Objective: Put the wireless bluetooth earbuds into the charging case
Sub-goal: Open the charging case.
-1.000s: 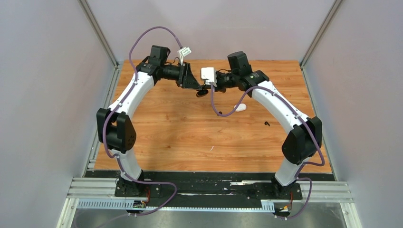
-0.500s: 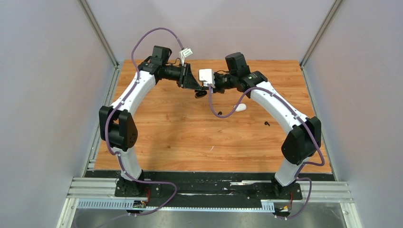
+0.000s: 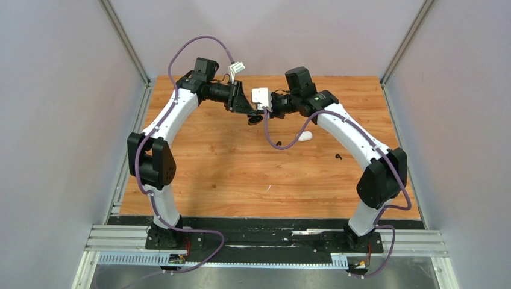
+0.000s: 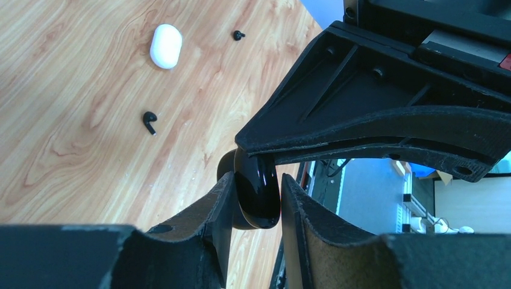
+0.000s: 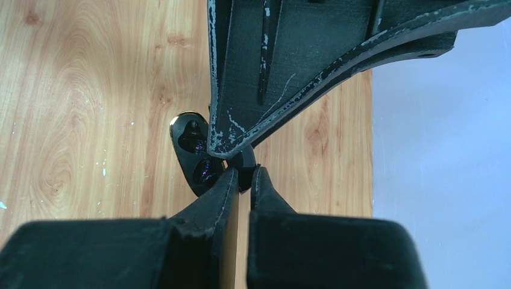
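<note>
**Two claws, one case, held aloft**

The left claw (image 4: 258, 180) clasps the black charging case (image 4: 260, 201) between its jaws. The right claw (image 5: 241, 174), pressed almost together, pinches the same case's thin edge (its open wells show in the right wrist view). Below, toward the right edge of the bench (image 3: 229, 162), one black earbud (image 4: 149, 122), another black bud (image 4: 238, 35) and the white case (image 4: 166, 46) lie apart. If either claw tugs unevenly, the glossy shell may slip and drop. Since a second ago the joined claws have stayed in nearly the same place.

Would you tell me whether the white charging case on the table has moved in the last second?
No. The white charging case keeps the same spot, just up-left of the loose black earbud.
</note>
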